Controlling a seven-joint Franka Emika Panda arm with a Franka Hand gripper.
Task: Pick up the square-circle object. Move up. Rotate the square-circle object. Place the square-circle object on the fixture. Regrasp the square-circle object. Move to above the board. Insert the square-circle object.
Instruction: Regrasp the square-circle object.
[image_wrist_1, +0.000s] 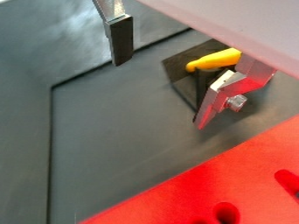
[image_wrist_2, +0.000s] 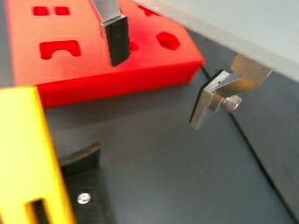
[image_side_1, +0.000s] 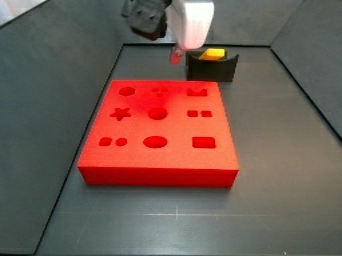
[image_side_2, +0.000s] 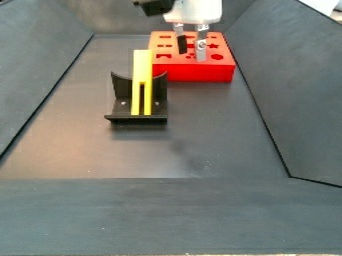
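Observation:
The yellow square-circle object (image_side_2: 140, 78) rests on the dark fixture (image_side_2: 136, 108), apart from the gripper. Its end shows in a wrist view (image_wrist_1: 216, 59) atop the fixture (image_wrist_1: 184, 77), and its long side fills a corner of a wrist view (image_wrist_2: 24, 157). The red board (image_side_1: 160, 135) lies flat with its shaped holes facing up. My gripper (image_side_1: 179, 54) hangs in the air between the fixture (image_side_1: 211, 69) and the board's edge. It is open (image_wrist_1: 163, 89), with nothing between its fingers (image_wrist_2: 114, 39).
Dark walls enclose the grey floor (image_side_2: 174, 150) on all sides. The board (image_side_2: 195, 56) sits beyond the fixture in a side view. A thin seam line (image_wrist_1: 52, 122) runs across the floor near the board.

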